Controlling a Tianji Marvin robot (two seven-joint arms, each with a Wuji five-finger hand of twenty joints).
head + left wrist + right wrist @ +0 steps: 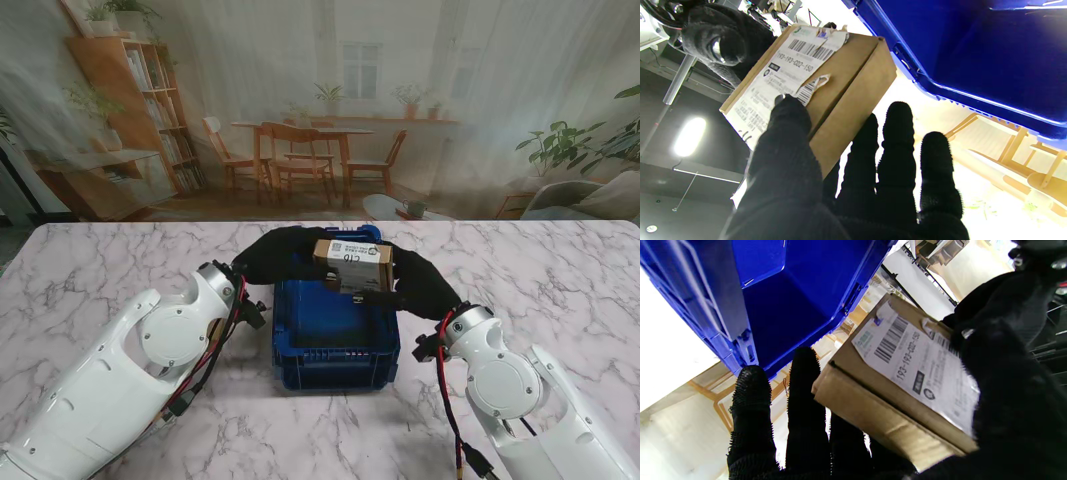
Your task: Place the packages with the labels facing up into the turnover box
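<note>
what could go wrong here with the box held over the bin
The package hangs between the left hand and right hand over the far end of the turnover box; uneven release could tip it onto the rim. The peeling label might catch a fingertip.

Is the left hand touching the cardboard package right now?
Touching. The left wrist view shows the left hand with its thumb pressed on the label of the cardboard package.

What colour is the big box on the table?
The turnover box is deep blue, seen best in the stand's view.
</note>
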